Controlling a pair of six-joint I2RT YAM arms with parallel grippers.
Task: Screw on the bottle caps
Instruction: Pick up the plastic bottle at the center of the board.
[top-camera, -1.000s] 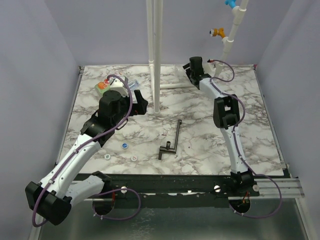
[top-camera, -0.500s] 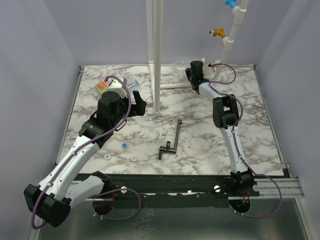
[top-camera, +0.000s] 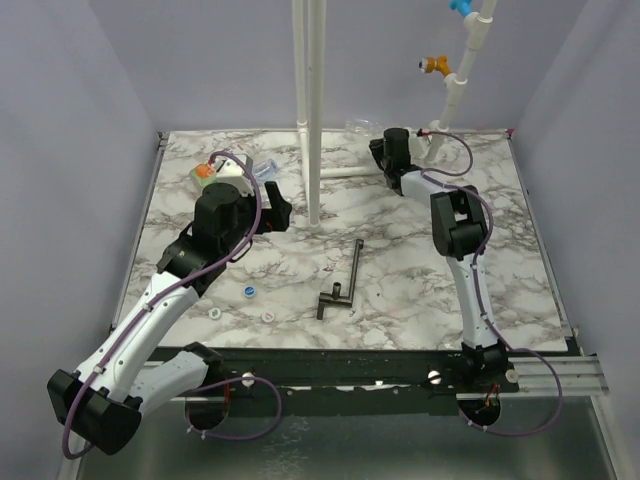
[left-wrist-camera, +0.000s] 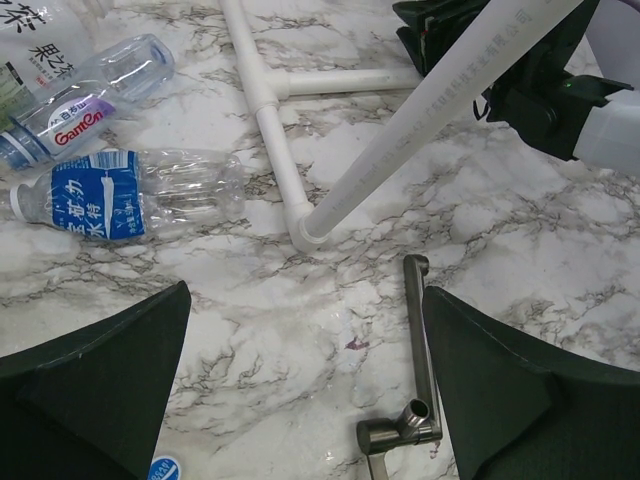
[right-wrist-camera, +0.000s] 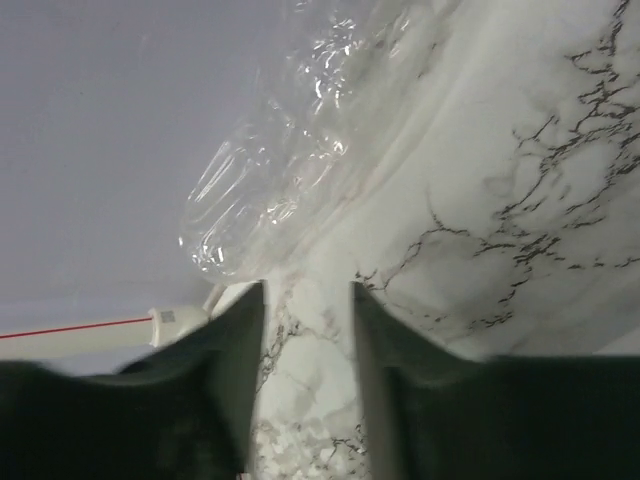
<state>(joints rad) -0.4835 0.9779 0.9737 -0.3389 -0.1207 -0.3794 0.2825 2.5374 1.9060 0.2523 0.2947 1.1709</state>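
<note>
The purple-labelled bottle (left-wrist-camera: 90, 105) reads what looks like "Ganten"; the blue-labelled bottle (left-wrist-camera: 130, 195) carries white Chinese characters.

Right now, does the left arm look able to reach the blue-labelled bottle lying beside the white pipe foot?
Probably yes. The left pincer is open, and the blue-labelled bottle lies just ahead of it with nothing between them. The white pipe foot sits off to one side of the bottle, not across the approach.

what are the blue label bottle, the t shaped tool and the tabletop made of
Blue-label bottle: thin clear glossy plastic, marble showing through its ribbed wall. T-shaped tool: probably metal, dull grey sheen. Tabletop: grey-veined white marble look, possibly only a printed laminate.
</note>
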